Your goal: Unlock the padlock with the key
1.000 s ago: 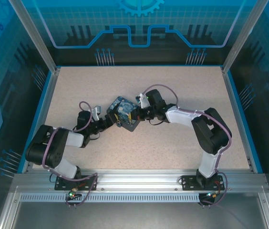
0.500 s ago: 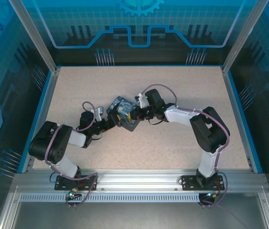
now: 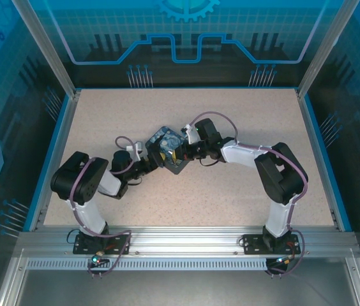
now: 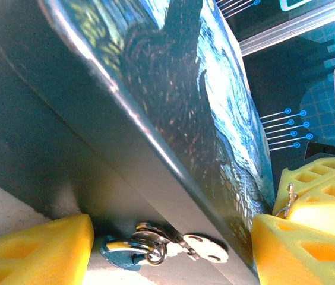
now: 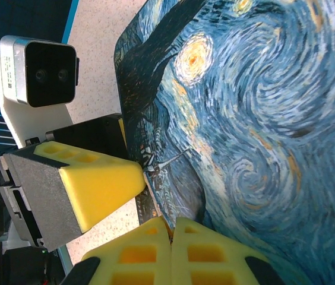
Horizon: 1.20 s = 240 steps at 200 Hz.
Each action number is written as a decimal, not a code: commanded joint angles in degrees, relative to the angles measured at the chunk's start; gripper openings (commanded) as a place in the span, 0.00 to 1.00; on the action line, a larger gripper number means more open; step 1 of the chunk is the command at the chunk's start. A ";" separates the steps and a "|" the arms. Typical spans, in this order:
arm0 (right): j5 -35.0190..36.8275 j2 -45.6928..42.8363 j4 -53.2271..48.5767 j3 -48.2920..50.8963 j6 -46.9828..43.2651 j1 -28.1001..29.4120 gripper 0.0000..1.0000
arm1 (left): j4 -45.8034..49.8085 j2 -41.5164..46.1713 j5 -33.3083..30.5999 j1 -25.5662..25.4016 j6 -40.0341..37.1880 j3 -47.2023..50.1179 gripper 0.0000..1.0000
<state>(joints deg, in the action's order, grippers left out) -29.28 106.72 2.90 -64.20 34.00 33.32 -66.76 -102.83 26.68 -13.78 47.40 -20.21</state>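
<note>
Right gripper (image 5: 168, 228): 2 yellow foam fingers (image 5: 132, 255) pressed flat together, with the key (image 4: 286, 205) pinched at their tips, a tiny thin metal sliver in the left wrist view. The tips sit over the painted tin (image 3: 167, 148). Left gripper (image 4: 170, 234): jaws spread wide, 1 finger on each side of the tin and both close against it; cannot tell whether they actually clamp it. The padlock (image 4: 123, 249) sits low against the tin's dark side wall, between the left fingers. It has a small bluish body, with metal rings (image 4: 149, 240) and a pale flat tab (image 4: 206, 250) just to its right. Key and padlock are apart, not engaged. Top view: the tin lies turned corner-on near the middle of the speckled table (image 3: 244, 115), with the left gripper at its left corner and the right gripper at its right.
</note>
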 commanded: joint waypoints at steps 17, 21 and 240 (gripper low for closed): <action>2.35 0.76 -5.18 -0.04 -1.92 -0.16 0.00 | 2.70 -0.34 0.21 -3.64 -0.29 0.26 0.68; 2.31 0.71 -5.18 -0.04 -1.92 -0.17 0.00 | 2.92 -0.18 0.11 -3.80 -0.29 0.25 0.68; 1.86 0.67 -4.06 0.48 -1.48 -0.19 0.00 | 9.12 4.99 -6.98 -8.26 0.00 -0.90 0.37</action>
<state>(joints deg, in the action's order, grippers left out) -28.75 106.48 1.98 -64.36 33.19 32.82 -58.67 -97.12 20.16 -20.10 49.63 -20.58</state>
